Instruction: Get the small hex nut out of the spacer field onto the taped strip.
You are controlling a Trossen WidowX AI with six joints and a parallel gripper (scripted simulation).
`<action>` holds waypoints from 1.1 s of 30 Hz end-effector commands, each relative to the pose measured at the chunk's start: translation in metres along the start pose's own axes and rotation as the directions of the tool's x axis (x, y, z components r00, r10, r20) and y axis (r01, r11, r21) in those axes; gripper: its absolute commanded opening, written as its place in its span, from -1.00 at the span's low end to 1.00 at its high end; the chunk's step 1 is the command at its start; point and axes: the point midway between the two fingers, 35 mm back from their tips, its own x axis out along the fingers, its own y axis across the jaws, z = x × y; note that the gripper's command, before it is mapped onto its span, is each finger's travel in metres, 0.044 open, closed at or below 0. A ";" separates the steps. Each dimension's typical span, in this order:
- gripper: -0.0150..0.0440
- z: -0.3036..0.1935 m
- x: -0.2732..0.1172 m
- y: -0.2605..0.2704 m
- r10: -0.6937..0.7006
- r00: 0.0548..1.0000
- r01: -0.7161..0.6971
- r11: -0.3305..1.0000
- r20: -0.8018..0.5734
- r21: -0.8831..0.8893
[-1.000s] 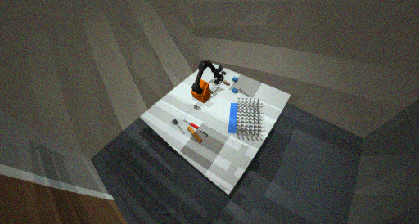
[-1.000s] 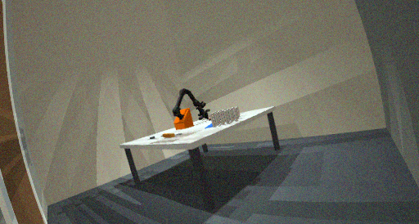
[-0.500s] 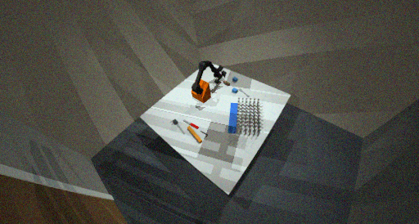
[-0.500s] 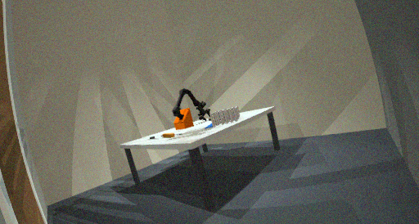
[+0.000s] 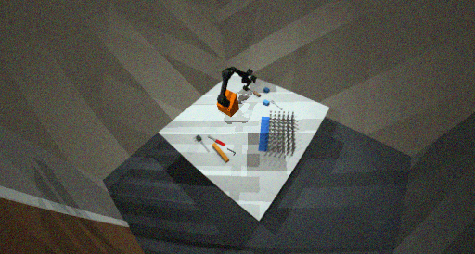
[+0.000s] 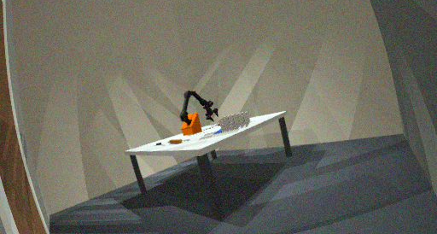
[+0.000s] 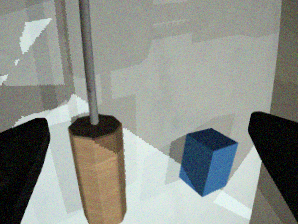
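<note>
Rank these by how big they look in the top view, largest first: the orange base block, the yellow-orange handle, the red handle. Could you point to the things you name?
1. Orange base block [image 5: 227, 108] [image 6: 190, 126]
2. Yellow-orange handle [image 5: 221, 153] [image 6: 175, 141]
3. Red handle [image 5: 220, 142]

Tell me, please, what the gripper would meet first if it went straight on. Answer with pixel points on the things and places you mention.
Probably the wooden handle [image 5: 257, 94] [image 7: 100, 172] or the table top [image 5: 209, 121] [image 6: 171, 148] beside it; the gripper [image 5: 250, 83] [image 6: 215, 117] [image 7: 152, 124] is open, but depth is unclear.
</note>
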 end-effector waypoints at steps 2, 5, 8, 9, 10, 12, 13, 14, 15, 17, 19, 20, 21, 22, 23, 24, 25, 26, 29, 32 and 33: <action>1.00 0.000 -0.001 0.001 0.004 1.000 -0.004 1.000 0.002 0.003; 1.00 0.000 -0.001 0.001 0.004 1.000 -0.004 1.000 0.002 0.003; 1.00 0.000 -0.001 0.001 0.004 1.000 -0.004 1.000 0.002 0.003; 1.00 0.000 -0.001 0.001 0.004 1.000 -0.004 1.000 0.002 0.003; 1.00 0.000 -0.001 0.001 0.004 1.000 -0.004 1.000 0.002 0.003; 1.00 0.000 -0.001 0.001 0.004 1.000 -0.004 1.000 0.002 0.003; 1.00 0.000 -0.001 0.001 0.004 1.000 -0.004 1.000 0.002 0.003; 1.00 0.000 -0.001 0.001 0.004 1.000 -0.004 1.000 0.002 0.003; 1.00 0.000 -0.001 0.001 0.004 1.000 -0.004 1.000 0.002 0.003; 1.00 -0.006 0.000 0.000 0.024 1.000 -0.024 1.000 0.020 0.005; 1.00 -0.024 0.002 -0.004 0.077 0.994 -0.078 0.997 0.076 0.008; 1.00 -0.034 0.002 -0.005 0.103 0.989 -0.105 0.994 0.110 0.009; 1.00 -0.044 0.003 -0.005 0.127 0.981 -0.130 0.992 0.147 0.010; 1.00 -0.055 0.003 -0.006 0.148 0.971 -0.152 0.988 0.186 0.010; 1.00 -0.065 0.003 -0.005 0.166 0.960 -0.172 0.985 0.226 0.009; 1.00 -0.076 0.003 -0.005 0.180 0.947 -0.189 0.982 0.267 0.009; 1.00 -0.084 0.002 -0.004 0.189 0.935 -0.201 0.980 0.300 0.008; 1.00 -0.089 0.002 -0.003 0.194 0.927 -0.207 0.978 0.320 0.007; 1.00 -0.091 0.002 -0.003 0.195 0.925 -0.209 0.978 0.327 0.007; 1.00 -0.091 0.002 -0.003 0.195 0.925 -0.209 0.978 0.327 0.007; 1.00 -0.091 0.002 -0.003 0.195 0.925 -0.209 0.978 0.327 0.007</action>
